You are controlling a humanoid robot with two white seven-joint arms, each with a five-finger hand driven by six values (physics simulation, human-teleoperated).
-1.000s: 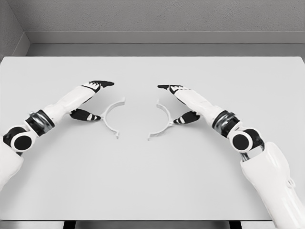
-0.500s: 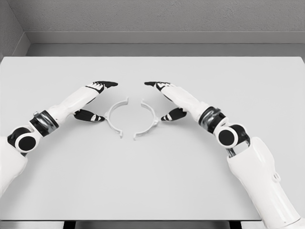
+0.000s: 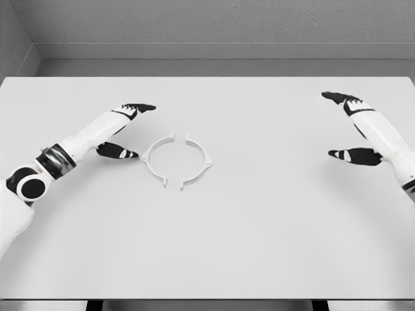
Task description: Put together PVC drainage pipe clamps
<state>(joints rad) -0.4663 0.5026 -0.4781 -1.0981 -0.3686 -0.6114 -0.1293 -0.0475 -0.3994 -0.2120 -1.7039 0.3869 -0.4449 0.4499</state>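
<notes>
Across the white table (image 3: 259, 227) we see two white half-ring clamp pieces, the left clamp half (image 3: 155, 159) and right clamp half (image 3: 196, 161), facing each other near centre, ends nearly meeting. Our left hand (image 3: 120, 133) hovers beside them, fingers spread, empty; our right hand (image 3: 353, 129) is spread well apart. We judge them light, stiff, slippery; best pinched at the side tabs.

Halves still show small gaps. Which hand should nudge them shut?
Probably left. The left hand sits open right beside the left clamp half; the right hand is far off the right clamp half.
</notes>
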